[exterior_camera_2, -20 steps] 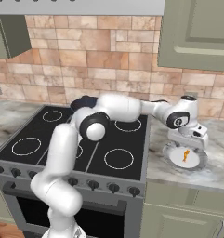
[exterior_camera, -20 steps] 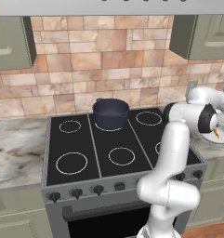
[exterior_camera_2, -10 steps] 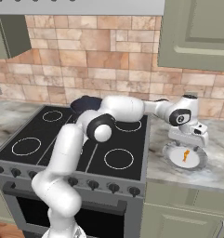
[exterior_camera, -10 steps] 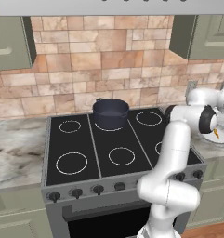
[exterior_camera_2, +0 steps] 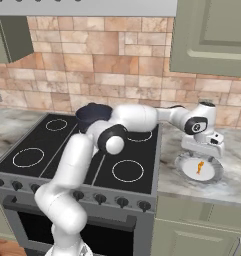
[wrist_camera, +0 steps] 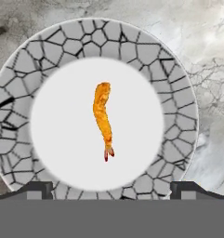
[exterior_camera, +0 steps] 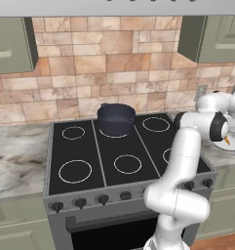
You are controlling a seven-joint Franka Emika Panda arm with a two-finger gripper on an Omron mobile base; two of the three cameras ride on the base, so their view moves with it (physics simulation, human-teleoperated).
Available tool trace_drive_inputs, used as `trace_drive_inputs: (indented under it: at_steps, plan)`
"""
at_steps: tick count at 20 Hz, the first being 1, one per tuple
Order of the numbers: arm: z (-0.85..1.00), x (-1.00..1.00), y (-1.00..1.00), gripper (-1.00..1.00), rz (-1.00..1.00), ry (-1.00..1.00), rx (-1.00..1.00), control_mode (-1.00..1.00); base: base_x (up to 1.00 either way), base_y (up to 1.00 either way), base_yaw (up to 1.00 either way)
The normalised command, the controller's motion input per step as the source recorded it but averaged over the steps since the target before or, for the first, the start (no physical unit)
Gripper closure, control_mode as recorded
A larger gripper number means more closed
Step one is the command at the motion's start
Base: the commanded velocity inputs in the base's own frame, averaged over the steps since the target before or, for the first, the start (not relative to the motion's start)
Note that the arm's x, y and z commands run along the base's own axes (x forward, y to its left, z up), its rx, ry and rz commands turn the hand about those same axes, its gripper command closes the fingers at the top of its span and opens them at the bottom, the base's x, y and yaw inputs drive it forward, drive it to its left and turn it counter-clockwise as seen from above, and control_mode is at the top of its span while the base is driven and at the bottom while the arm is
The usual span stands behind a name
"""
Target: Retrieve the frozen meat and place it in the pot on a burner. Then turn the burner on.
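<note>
Hand view shows the orange breaded shrimp-like piece (wrist_camera: 103, 120) lying centred on a round white plate with cracked grey mosaic rim (wrist_camera: 178, 107), on the marble counter right of the cooktop. Two-finger gripper (wrist_camera: 111, 188) hovers above it, fingers spread wide, holding nothing. Round dark navy pot (exterior_camera: 116, 118) sits far-centre on the black glass cooktop (exterior_camera: 85, 151), on a thin white burner ring (exterior_camera: 113, 135), well apart from the plate.

Rendered pics, evenly bright, flat diffuse light w/ no clear source. Shadows faint: a soft dark patch under the pot (exterior_camera: 116, 118) on the cooktop (exterior_camera: 89, 151). No glare on the black glass. Base views sharp edge to edge, no distortion, only slight pixel jaggies. Hand view crisp too: the plate (wrist_camera: 176, 116) below the pincer (wrist_camera: 111, 188) is lit evenly, its white centre near washed out.
</note>
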Motion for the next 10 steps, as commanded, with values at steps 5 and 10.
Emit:
trace_drive_inputs:
  at_steps: [5, 10]
  plan:
    - [-0.15, 0.2, 0.0, -1.0, 0.08, 0.0, 0.01, -1.0, 0.0, 0.0, 0.0]
    - [-0.17, 0.16, 0.0, -1.0, 0.09, 0.0, 0.0, -1.0, 0.0, 0.0, 0.0]
